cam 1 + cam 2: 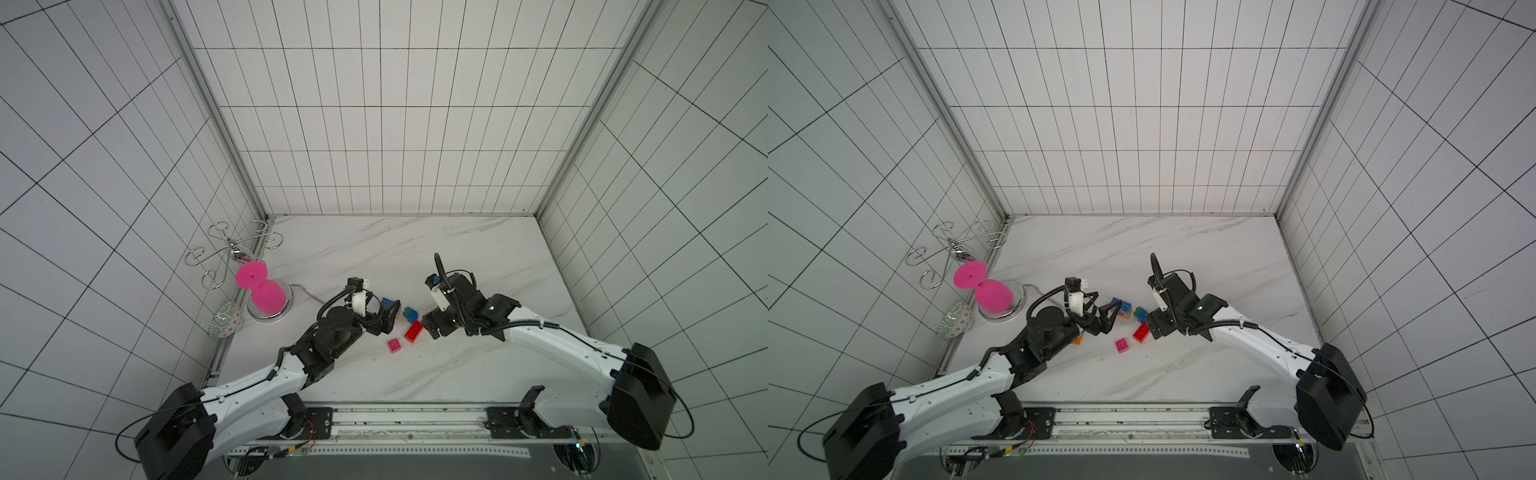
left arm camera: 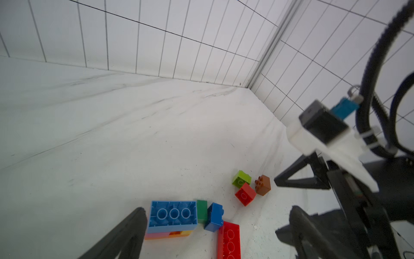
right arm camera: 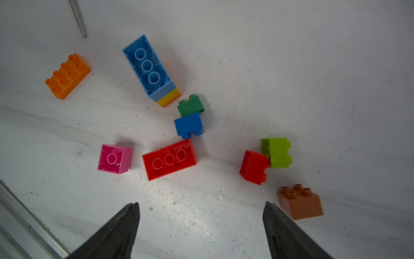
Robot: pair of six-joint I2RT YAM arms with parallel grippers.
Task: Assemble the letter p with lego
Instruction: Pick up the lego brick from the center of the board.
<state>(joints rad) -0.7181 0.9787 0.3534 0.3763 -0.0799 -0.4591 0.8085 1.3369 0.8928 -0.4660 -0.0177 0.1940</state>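
The lego lies scattered on the white table (image 3: 313, 67), with the long red brick (image 3: 169, 159) lying hollow side up in the middle of it. The right gripper (image 3: 201, 206) has its fingers spread wide with nothing between them. The long red brick lies ahead of that gap, clear of both tips, and the brown brick (image 3: 300, 201) sits just beside one fingertip (image 3: 271, 210). The pink brick (image 3: 114, 158) is just beside one end of the long red brick, and the small blue brick (image 3: 188, 124) is at its far corner, with the dark green brick (image 3: 190, 105) against it. Beyond those lies the long blue brick (image 3: 149, 67), upturned on a yellow brick (image 3: 169, 97). The small red brick (image 3: 254, 167) and lime brick (image 3: 279, 152) touch each other off the long red brick's other end. The orange brick (image 3: 67, 75) lies well apart. The left gripper (image 2: 217, 209) is also spread wide and empty, with the long blue brick just beside one finger (image 2: 134, 222).
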